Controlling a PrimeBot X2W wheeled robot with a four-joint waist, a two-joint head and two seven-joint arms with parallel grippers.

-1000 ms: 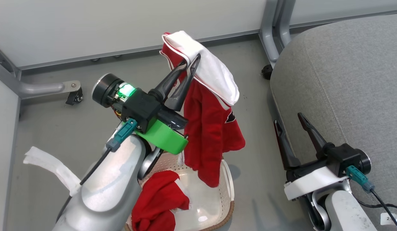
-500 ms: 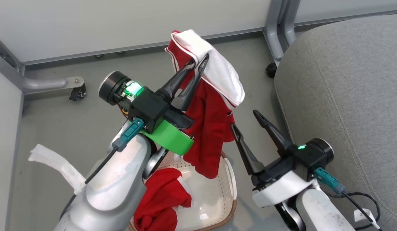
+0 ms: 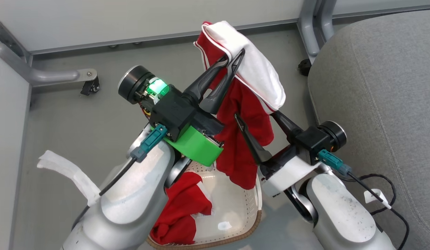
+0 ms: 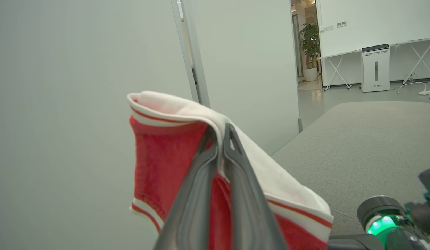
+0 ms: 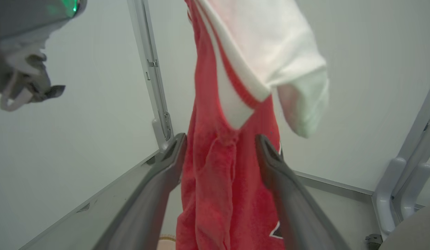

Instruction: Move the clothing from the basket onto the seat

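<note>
Grey floor [image 3: 79, 139], pale partition walls [image 3: 131, 17] behind. Left gripper [image 3: 233, 55]: fingers are clamped together on the white, red-striped hem of 1 soft garment of the clothing [image 3: 246, 139], which is hung limp above the perforated cream basket [image 3: 236, 211]. 1 more red piece [image 3: 183, 208] is left crumpled inside. Right gripper [image 3: 255, 115]: fingers are held apart, straddling the hanging red fabric, not closed. Judged best: a thick fold should be pinched mid-length before the load is swung onto the grey upholstered seat [image 3: 374, 86].

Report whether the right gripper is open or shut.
Open. The right gripper holds its fingers spread either side of the hanging clothing; the left gripper is shut on it.
</note>
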